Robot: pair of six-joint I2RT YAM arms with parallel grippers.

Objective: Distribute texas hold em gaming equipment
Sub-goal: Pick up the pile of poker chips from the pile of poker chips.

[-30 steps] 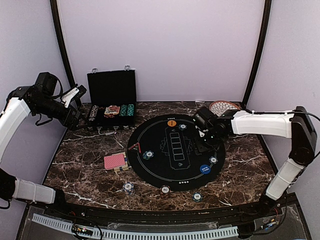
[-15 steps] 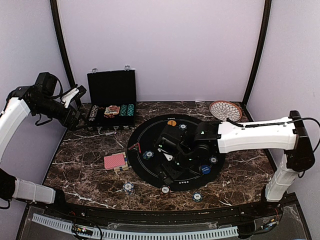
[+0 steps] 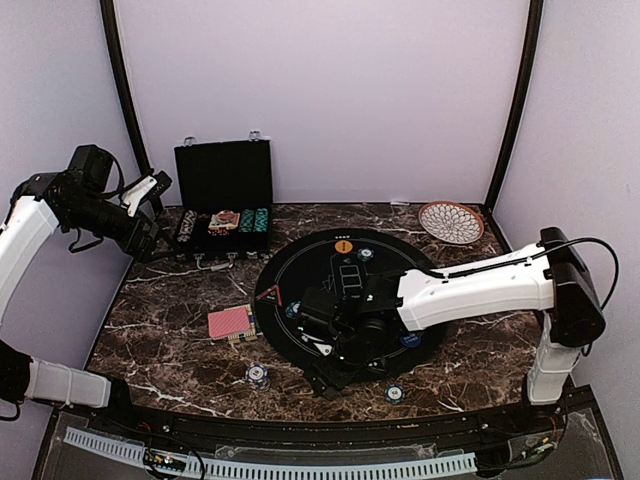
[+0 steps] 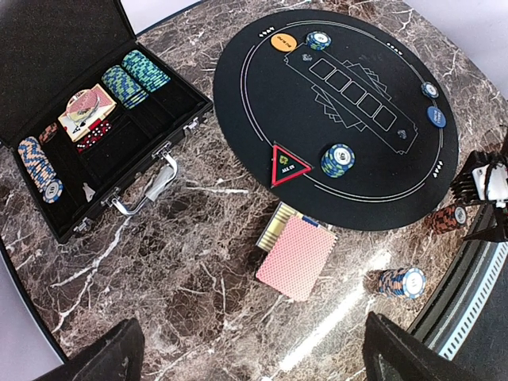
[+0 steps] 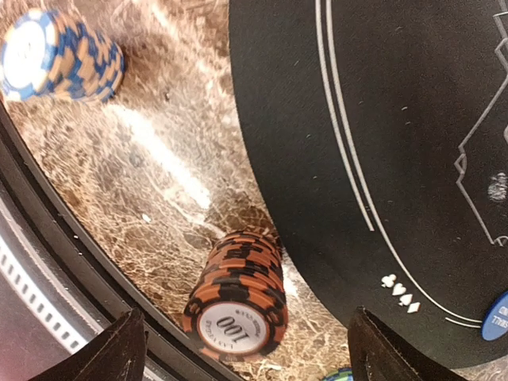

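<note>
Right gripper (image 5: 246,325) hangs low over the near rim of the table, fingers spread wide and holding nothing. Standing free between them is a short stack of orange-and-black striped poker chips (image 5: 238,294), marked 100 on top. It sits on the brown marble tabletop (image 5: 159,167), just off the edge of the round black felt mat (image 5: 381,119), with a blue-and-white striped chip stack (image 5: 59,59) well apart along the rim. My read is that this stack is at a player's spot, and the job now is a clean grasp. Go down with neither finger brushing the chips before both close on them, because a loose column shears at a nudge and the table edge is close. Left gripper (image 4: 252,341) hovers wide open and empty, over by the open black chip case (image 4: 55,40).
</note>
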